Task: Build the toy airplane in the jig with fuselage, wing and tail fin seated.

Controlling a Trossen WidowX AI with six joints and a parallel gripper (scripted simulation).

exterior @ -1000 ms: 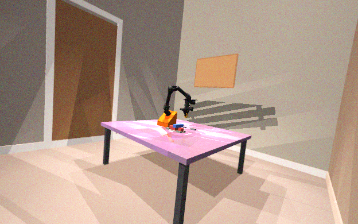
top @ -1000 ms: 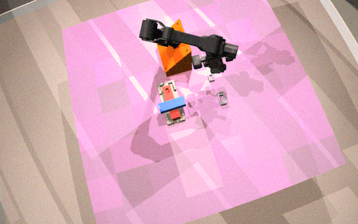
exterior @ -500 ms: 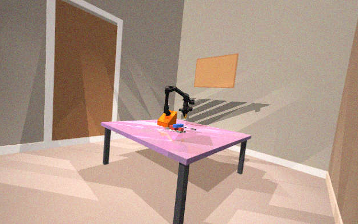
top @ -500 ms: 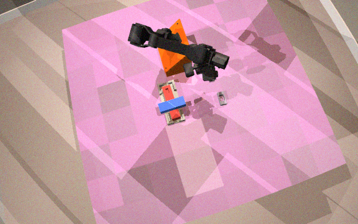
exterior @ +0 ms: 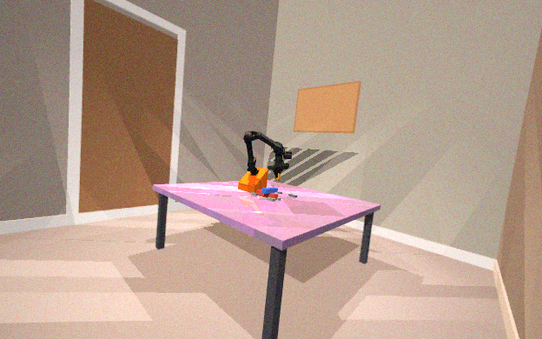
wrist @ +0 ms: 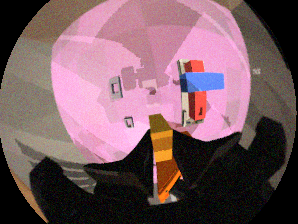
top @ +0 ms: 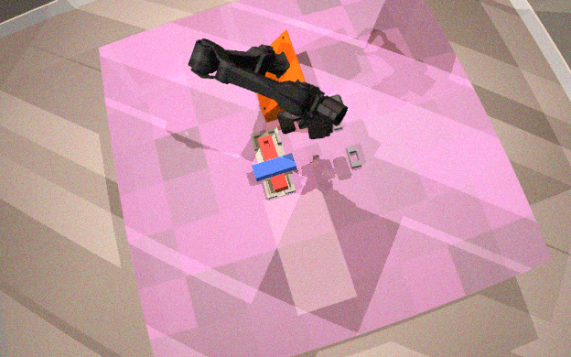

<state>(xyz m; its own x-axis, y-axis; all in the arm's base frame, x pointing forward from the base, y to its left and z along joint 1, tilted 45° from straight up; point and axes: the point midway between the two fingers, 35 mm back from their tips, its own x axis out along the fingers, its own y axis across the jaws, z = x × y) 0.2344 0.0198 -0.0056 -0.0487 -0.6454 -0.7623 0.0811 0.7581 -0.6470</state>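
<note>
The red fuselage (top: 268, 150) (exterior: 273, 196) (wrist: 198, 102) lies in the cream cradle (top: 281, 150) (wrist: 184, 109). The blue wing (top: 274, 167) (exterior: 269, 190) (wrist: 206, 81) lies across the top of the fuselage; its tab is hidden. The small dark tail socket (top: 266, 143) (wrist: 201, 111) is uncovered. My gripper (exterior: 278, 173) (wrist: 157, 130) is shut on the yellow-orange tail fin (exterior: 278, 177) (wrist: 161, 142) and holds it above the table, beside the cradle and near its tail end. In the top view the arm hides the fin and fingertips.
A grey rectangular holder (top: 354, 157) (wrist: 115, 88) sits on the pink table to one side of the cradle. A smaller grey holder (top: 338, 128) (wrist: 129, 122) is close to the arm. The orange robot base (top: 293, 69) (exterior: 253, 180) stands behind the cradle.
</note>
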